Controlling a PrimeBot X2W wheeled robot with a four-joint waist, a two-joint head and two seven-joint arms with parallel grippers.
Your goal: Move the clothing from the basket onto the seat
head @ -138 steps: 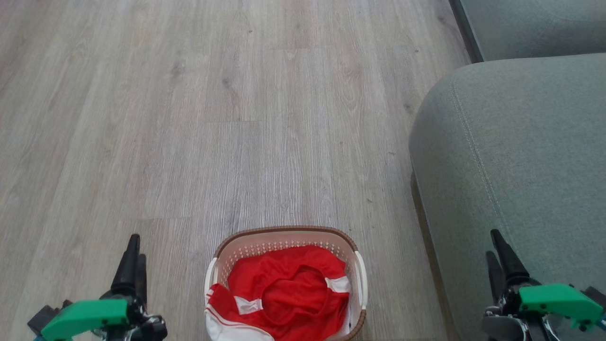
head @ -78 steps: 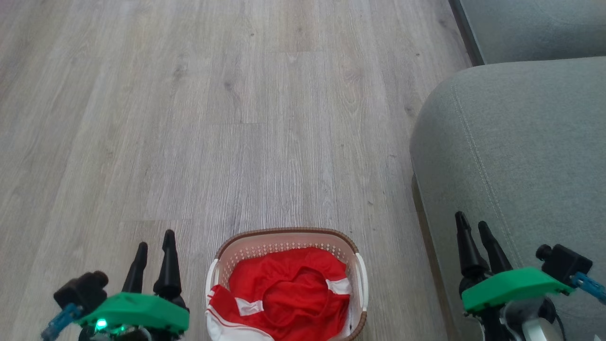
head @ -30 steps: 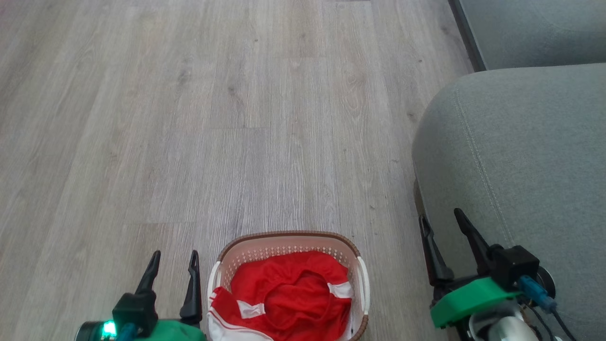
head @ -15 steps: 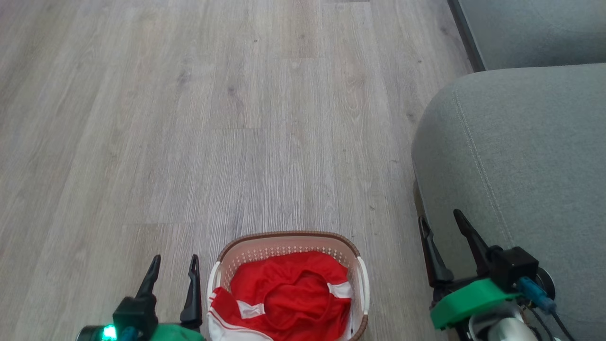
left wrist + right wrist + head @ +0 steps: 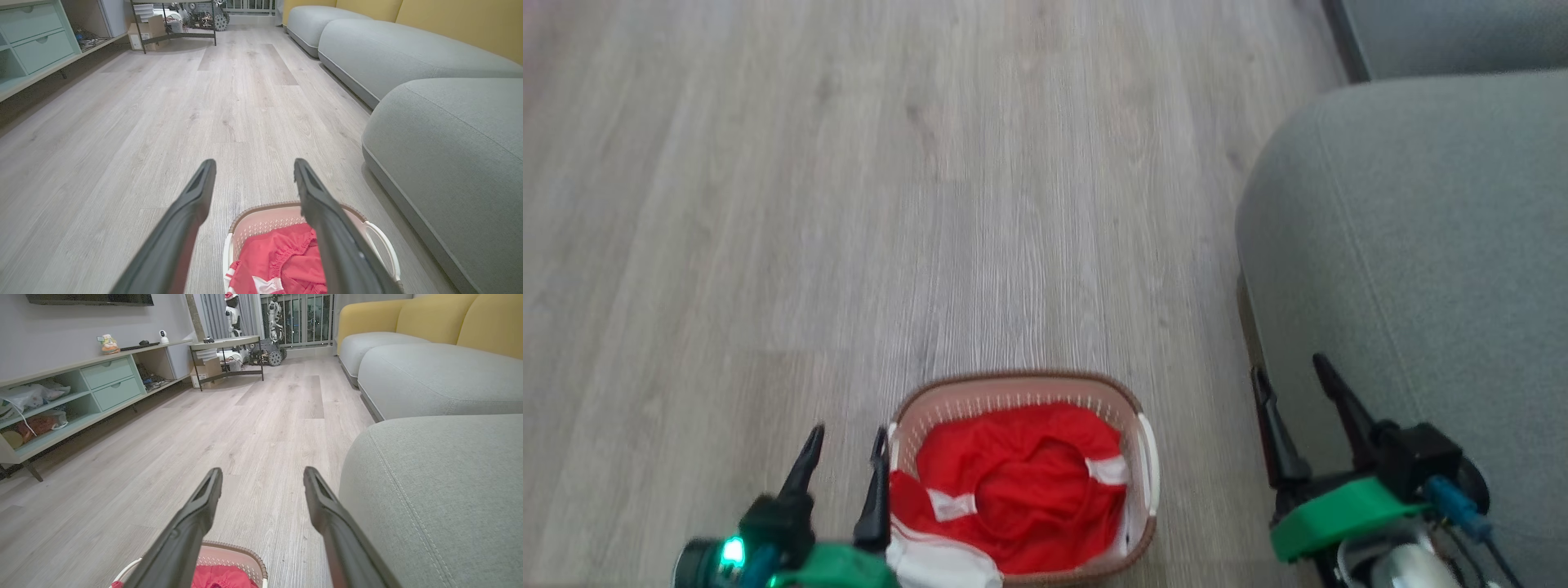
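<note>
Grippers: both spread wide, both empty. The left gripper sits low left in head view, fingers apart, gripping nothing. Its right finger is just beside the basket at the left rim; contact there cannot be told, as the view is blurred. In left wrist view the same finger crosses in front of the basket's right half, tips out over the floor.

The right gripper is low right, fingers released, nothing between them. It is between basket and seat, with the left finger over the floor gap and the right finger in front of the seat edge.

The clothing lies in the basket, between the two grippers and nearer the left one. It is a crumpled red heap with white bands, and a white-striped part hangs over the near left rim. The basket stands on the floor, near the seat's rounded corner but apart from it.
</note>
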